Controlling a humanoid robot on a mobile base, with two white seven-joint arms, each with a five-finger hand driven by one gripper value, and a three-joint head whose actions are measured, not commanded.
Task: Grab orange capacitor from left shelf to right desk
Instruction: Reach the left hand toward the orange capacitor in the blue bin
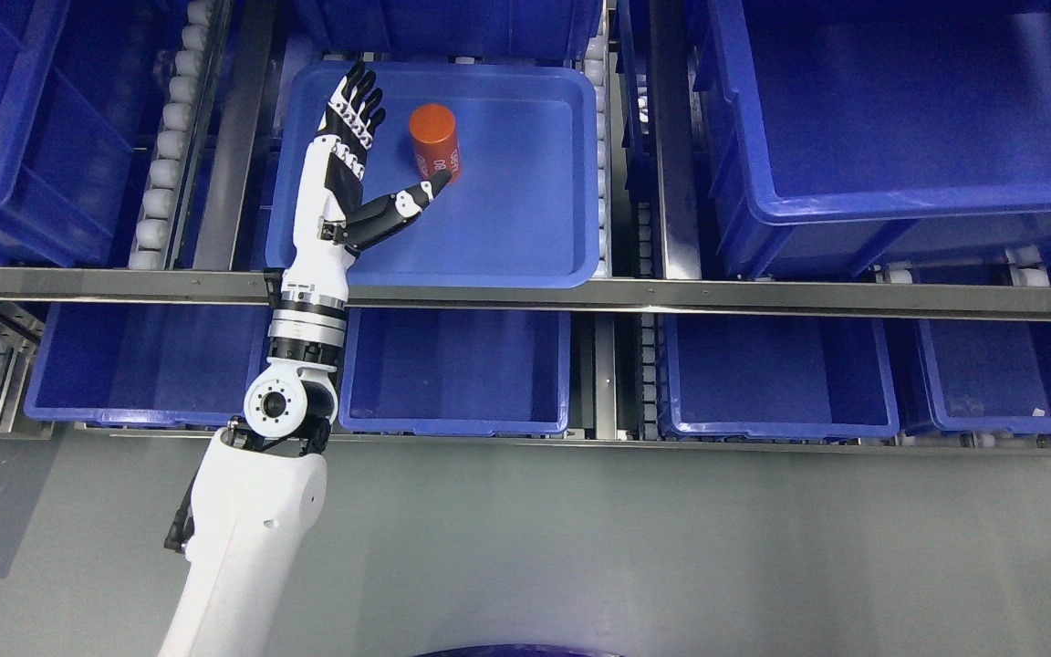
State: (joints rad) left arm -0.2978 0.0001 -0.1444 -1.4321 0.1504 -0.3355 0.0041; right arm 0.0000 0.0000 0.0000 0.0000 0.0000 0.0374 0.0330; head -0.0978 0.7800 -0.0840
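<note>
Capacitor [435,142]: a smooth orange cylinder with white print, upright in the shallow blue plastic tray [525,246] on the upper shelf. Left hand [366,160] lies just left of it, fingers [358,96] straight and apart, thumb tip touching or nearly touching its base; nothing is gripped. Likely risks: the thumb could nudge the can over so it rolls on the slick tray floor, or its smooth rounded wall could slip from a partial grasp.

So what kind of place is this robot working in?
Probably a warehouse or factory parts store. Blue plastic bins sit on metal flow racks with white rollers, and the left hand reaches, fingers spread, into a shallow blue tray holding an orange capacitor.
</note>
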